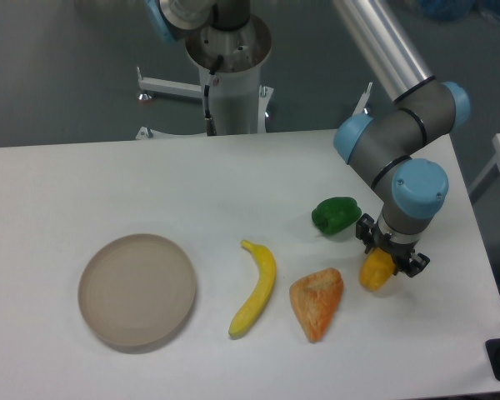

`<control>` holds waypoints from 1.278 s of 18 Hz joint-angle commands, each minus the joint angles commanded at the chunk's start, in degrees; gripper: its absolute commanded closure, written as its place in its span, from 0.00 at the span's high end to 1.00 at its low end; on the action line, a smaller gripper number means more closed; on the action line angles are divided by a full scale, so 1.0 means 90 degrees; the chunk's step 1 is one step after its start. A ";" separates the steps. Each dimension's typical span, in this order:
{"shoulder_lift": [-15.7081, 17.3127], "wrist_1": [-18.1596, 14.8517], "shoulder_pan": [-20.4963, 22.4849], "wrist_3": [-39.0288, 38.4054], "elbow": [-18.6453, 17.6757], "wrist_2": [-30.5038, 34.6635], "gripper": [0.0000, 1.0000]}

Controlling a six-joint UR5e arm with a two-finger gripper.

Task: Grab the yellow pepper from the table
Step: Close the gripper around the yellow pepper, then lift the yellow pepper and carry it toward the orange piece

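Note:
The yellow pepper (375,272) is small, glossy and yellow-orange, at the right side of the white table (150,183). My gripper (390,258) comes down from above and its black fingers are open just above the pepper's top. The pepper's upper part is hidden by the gripper. I cannot tell whether the pepper still touches the table.
A green pepper (335,214) lies just up-left of the gripper. An orange wedge-shaped bread piece (317,302) lies left of the yellow pepper. A yellow banana (256,289) and a tan round plate (137,288) lie further left. The table's right edge is close.

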 joint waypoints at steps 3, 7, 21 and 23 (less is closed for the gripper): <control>0.0000 -0.0010 0.0000 0.0010 0.0078 -0.0019 0.50; 0.0146 -0.0059 -0.0048 -0.0019 0.0361 -0.0058 0.51; 0.0645 0.0000 -0.1279 -0.0039 0.0664 -0.0273 0.53; 0.0625 0.0000 -0.1279 -0.0039 0.0674 -0.0273 0.53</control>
